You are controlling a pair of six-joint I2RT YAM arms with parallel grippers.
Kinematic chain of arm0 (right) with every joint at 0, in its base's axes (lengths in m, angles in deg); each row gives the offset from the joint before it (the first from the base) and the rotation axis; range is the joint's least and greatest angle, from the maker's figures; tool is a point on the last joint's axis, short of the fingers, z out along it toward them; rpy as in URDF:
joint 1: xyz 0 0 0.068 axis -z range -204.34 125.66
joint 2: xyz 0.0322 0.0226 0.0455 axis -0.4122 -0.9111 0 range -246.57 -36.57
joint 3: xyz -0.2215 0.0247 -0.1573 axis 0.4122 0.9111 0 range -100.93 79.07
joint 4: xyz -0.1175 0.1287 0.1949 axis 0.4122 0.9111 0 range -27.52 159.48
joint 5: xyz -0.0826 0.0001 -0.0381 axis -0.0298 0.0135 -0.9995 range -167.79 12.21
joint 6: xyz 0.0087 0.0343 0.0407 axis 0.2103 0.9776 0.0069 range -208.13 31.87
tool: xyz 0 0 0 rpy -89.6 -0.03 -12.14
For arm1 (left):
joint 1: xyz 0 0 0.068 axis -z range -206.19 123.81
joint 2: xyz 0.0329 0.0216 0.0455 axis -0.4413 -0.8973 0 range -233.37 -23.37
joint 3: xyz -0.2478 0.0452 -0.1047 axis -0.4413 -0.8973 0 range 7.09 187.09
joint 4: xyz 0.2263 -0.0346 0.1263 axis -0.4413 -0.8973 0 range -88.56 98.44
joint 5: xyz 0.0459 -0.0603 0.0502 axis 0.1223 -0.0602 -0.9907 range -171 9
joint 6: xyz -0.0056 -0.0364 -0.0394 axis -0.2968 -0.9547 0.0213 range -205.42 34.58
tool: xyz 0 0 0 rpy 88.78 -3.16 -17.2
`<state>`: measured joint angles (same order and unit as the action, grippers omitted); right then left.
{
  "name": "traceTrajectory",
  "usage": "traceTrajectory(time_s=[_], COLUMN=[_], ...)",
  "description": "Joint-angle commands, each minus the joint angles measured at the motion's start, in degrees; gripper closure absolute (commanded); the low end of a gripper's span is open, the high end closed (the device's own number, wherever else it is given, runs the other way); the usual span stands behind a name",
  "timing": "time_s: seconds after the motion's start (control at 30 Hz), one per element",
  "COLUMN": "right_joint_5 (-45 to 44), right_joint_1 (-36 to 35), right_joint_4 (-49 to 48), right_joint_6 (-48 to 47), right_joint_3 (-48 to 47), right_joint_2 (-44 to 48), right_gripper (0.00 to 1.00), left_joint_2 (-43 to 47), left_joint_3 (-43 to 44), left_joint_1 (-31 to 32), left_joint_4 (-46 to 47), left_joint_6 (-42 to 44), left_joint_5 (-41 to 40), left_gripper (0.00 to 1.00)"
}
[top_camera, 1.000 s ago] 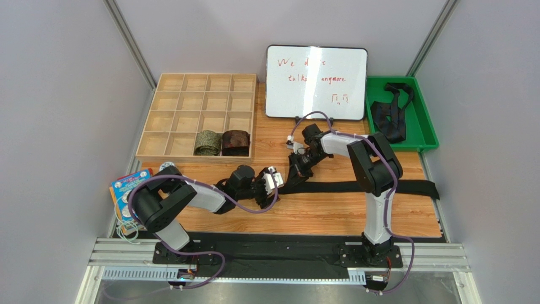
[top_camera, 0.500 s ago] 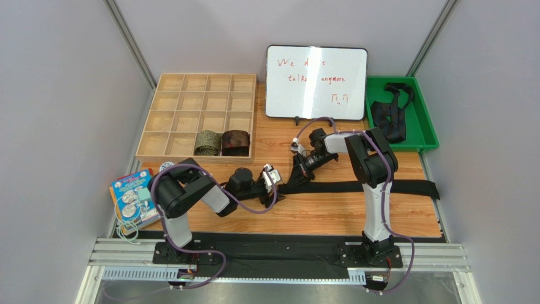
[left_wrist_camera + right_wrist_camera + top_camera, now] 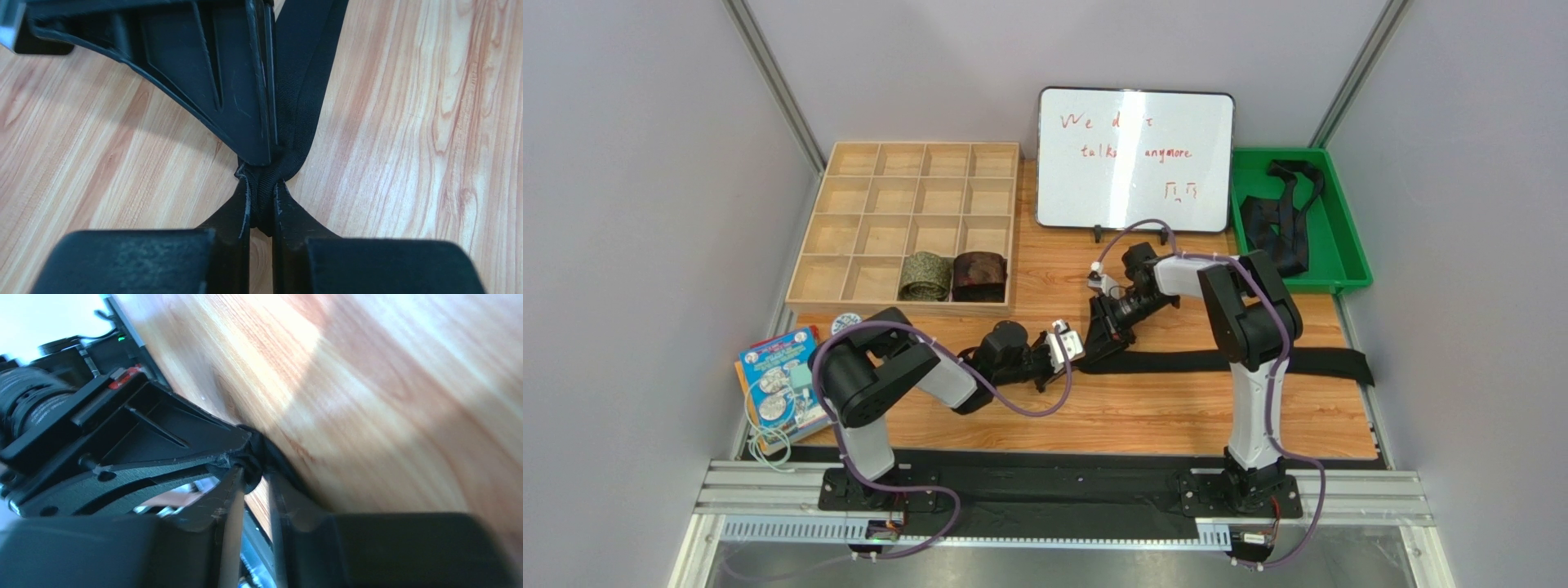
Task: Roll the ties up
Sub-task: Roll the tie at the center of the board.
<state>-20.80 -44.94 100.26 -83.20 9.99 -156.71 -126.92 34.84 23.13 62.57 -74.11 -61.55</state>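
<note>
Two rolled ties are boxed; other ties are left unrolled. The flat black tie is pinched in the closed left pincer; the hold of the right pincer cannot be told.

Obscured and unreadable items, all three views.

Overhead: the end of the black tie toward the left arm is hidden beneath the left gripper and the right gripper, which meet there. The whiteboard writing is washed out mid-line by glare. The black ties heaped in the green tray are too tangled to count. The right wrist view is blurred, so whether its fingers bite the tie cannot be determined. The left wrist view cuts the tie off at the top edge.
</note>
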Motion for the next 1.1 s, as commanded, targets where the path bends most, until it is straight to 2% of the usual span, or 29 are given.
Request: traceTrajectory(time_s=[0.0,0.07,0.2,0.37,0.6,0.83,0.93,1.07], right_joint_5=[-10.3,-11.8,-11.7,-9.6,-11.0,-12.3,-12.3,-11.9], right_joint_1=[-0.1,-0.1,-0.3,-2.4,-5.2,-5.2,-5.2,-5.4], right_joint_4=[1.7,3.2,3.4,0.1,-3.6,-5.8,-9.9,-12.8], right_joint_6=[-0.3,0.1,2.5,8.8,11.5,11.7,13.2,14.8], right_joint_3=[-3.7,-3.6,-2.5,-1.2,-1.1,0.9,2.6,2.9], right_joint_2=[7.2,9.9,14.1,12.1,7.9,5.8,6.3,4.8], right_gripper=[0.64,0.58,0.63,0.67,0.69,0.65,0.59,0.61], left_joint_2=[3.3,4.1,5.1,5.3,5.5,5.5,5.4,5.3], left_joint_3=[3.0,3.3,3.5,5.2,6.3,6.8,7.2,7.5], left_joint_1=[0.6,0.7,0.8,0.9,0.8,0.8,0.8,0.8], left_joint_4=[-15.4,-17.8,-20.2,-23.3,-26.4,-27.3,-27.5,-27.8], left_joint_6=[4.3,4.9,5.8,6.1,5.8,4.3,3.4,3.1], left_joint_5=[-2.8,-3.2,-3.2,-4.1,-4.9,-4.9,-4.5,-4.2], left_gripper=[0.93,0.94,0.93,0.89,0.89,0.88,0.88,0.87])
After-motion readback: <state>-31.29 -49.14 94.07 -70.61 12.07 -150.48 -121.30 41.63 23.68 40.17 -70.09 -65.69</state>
